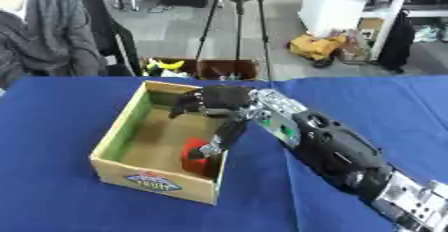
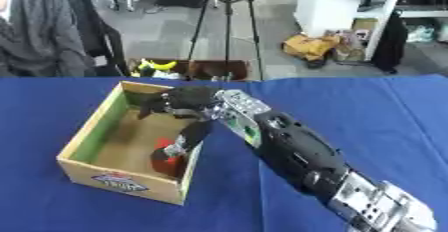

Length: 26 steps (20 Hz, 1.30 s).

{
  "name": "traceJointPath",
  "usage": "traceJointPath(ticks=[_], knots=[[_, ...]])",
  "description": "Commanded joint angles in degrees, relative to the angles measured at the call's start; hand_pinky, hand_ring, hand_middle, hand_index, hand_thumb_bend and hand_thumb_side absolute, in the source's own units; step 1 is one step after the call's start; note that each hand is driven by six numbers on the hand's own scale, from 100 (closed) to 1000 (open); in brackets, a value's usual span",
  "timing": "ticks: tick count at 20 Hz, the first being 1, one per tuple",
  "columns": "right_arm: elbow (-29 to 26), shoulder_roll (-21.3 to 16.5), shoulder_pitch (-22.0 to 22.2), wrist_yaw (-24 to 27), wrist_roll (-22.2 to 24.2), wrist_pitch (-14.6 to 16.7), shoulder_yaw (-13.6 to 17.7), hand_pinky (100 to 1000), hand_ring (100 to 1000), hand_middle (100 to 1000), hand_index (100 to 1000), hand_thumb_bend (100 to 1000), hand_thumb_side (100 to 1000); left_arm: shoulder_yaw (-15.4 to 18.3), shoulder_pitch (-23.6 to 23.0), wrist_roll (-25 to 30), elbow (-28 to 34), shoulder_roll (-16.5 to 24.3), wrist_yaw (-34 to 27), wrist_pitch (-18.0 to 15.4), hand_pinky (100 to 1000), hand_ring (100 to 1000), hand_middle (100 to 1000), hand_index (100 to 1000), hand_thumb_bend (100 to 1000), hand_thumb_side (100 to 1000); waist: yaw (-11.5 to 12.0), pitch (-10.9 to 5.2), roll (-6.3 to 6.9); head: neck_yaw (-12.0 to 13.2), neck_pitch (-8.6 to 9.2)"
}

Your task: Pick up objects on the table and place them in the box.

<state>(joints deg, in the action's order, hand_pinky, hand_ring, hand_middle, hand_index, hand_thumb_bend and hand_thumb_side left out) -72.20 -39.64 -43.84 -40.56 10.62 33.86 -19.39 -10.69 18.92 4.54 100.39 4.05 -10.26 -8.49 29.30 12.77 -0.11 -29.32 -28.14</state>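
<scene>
Placing step: right hand (image 1: pixel 219 103) reaches over the cardboard box (image 1: pixel 122 126) on the blue tabletop (image 1: pixel 52 196), fingers relaxed and spread, gripping nothing. The red object (image 1: pixel 194 160) sits inside at the box's near right corner. Next move, likely: lift the hand clear of the box wall.

Red thing (image 1: pixel 194 159) in box (image 1: pixel 122 126) half hidden behind near wall and right hand (image 1: pixel 219 107); kind unclear. Fingers blurred, grip unreadable. Arm cut off at lower right corner.
</scene>
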Motion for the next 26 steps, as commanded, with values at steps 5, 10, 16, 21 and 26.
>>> traceJointPath(ticks=[5,10,16,21,26], knots=[[-10.8,-4.3,3.0,15.3,-0.8,-4.6,2.9,748,994,827,786,100,501,2.0,-0.3,-1.4,0.9,1.4,0.7,-0.4,533,812,644,664,100,961,-4.6,-1.75,0.53,3.6,-0.06],[-22.8,-5.7,11.7,43.2,2.9,-14.4,8.3,710,1000,799,728,100,582,4.8,-2.3,-4.1,-0.3,2.9,2.0,-0.9,531,813,644,664,100,966,-12.4,-2.7,1.01,8.9,-1.13],[-39.6,-4.1,24.1,60.7,2.9,-24.2,16.0,689,1000,781,706,100,716,7.3,-4.1,-6.9,-1.7,3.8,3.4,-1.6,528,815,645,663,100,974,-18.8,-3.06,1.69,14.0,-2.53],[-42.3,1.9,31.3,63.6,3.4,-26.0,18.9,675,1000,761,661,100,841,7.6,-5.4,-7.4,-2.6,3.6,3.5,-1.9,526,817,645,663,100,986,-20.7,-2.82,2.33,16.7,-4.58],[-42.4,7.1,35.6,60.3,4.9,-26.3,19.2,669,997,751,635,100,885,7.7,-6.4,-7.6,-3.2,3.5,3.4,-2.0,525,816,644,662,100,992,-21.6,-2.75,2.8,19.0,-6.76]])
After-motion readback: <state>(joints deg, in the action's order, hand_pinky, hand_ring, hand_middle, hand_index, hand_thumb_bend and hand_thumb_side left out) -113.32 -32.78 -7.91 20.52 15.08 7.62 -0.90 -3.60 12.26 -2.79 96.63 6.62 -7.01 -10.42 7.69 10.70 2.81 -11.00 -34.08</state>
